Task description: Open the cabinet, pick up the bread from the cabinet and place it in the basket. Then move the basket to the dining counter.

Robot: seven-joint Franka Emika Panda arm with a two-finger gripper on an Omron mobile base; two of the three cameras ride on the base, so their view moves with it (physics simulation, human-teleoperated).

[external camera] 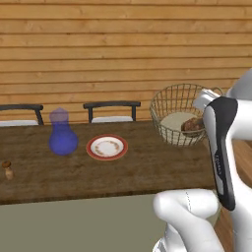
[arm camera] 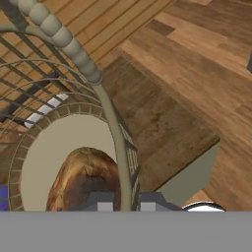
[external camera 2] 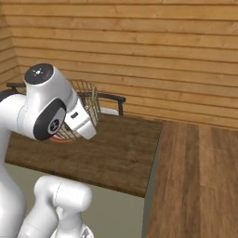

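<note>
In the hand view we look down into the basket (arm camera: 74, 54): the claw (arm camera: 124, 203) is closed narrow on its wire rim, one fingertip inside the wall and one outside, with the thin wire running up between them. Just inside lies the bread (arm camera: 83, 179), dark brown, resting on the pale flat base beside the gripped wall. Past the rim we see the end of the bench (arm camera: 157, 118), its grey-green side, and the wood floor (arm camera: 206, 54) beyond.

The left base view gives us what the hand view cannot: the basket (external camera: 178, 120) is over the far right part of the bench (external camera: 123, 167), and we cannot tell whether it rests on the top or hangs just above it. The bread (external camera: 192, 125) shows through the mesh, partly behind the arm. Further left on the planks stand a red-rimmed plate (external camera: 107, 147), a blue translucent vase (external camera: 62, 134) and a small brown shaker (external camera: 7, 170) near the left edge. Two dark chairs (external camera: 112, 109) stand behind the bench against the plank wall.

In the right base view the arm's white body covers most of the basket (external camera 2: 89, 100); the right end of the bench (external camera 2: 121, 153) is bare wood.
</note>
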